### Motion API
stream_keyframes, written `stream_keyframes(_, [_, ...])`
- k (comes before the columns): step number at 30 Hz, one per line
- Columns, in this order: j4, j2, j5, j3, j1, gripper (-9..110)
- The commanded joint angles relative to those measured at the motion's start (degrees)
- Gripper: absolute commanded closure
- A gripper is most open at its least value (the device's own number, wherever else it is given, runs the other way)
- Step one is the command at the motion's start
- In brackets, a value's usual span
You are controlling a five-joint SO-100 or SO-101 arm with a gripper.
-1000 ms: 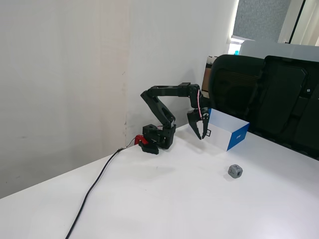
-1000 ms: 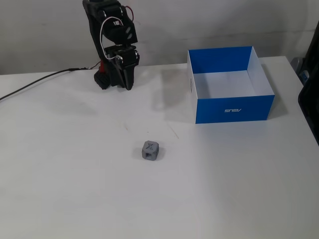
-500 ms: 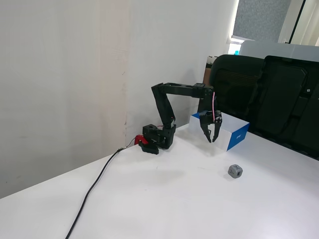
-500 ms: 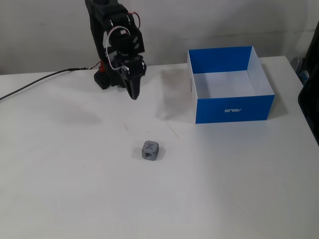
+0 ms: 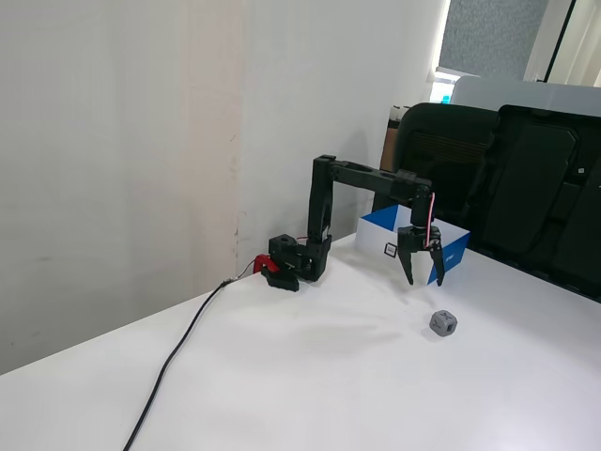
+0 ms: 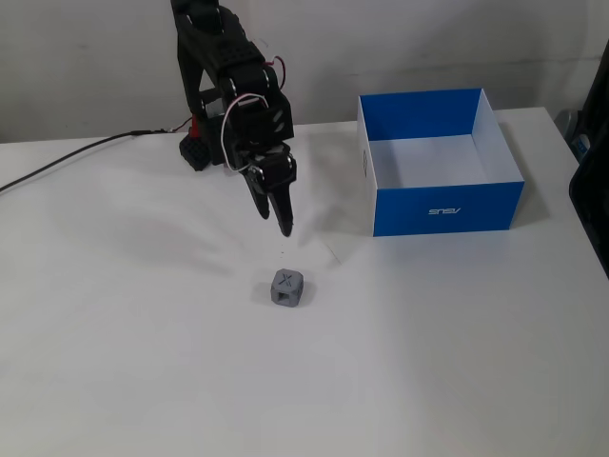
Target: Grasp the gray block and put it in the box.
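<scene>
Now | fingers (image 5: 423, 279) slightly spread, holding nothing | pointing down above table, short of gray block (image 6: 287, 287)

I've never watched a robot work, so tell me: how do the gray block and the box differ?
The block is a small gray cube with dimpled faces; the box is far bigger, blue and white both outside and inside. The block is closed on all sides; the box is open-topped and empty. The gripper hangs close to the block, farther from the box. Both rest on the white table.

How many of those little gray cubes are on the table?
1. The gray block sits alone on the white table, just beyond the pincer tips, outside the box.
</scene>
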Motion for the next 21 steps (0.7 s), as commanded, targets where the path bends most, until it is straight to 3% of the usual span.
stream_keyframes(1, [0.44,-0.53,-0.53,-6.15,-0.26,72])
stream_keyframes(21, [2.29,-16.0,-0.79,-20.74,-4.22,72])
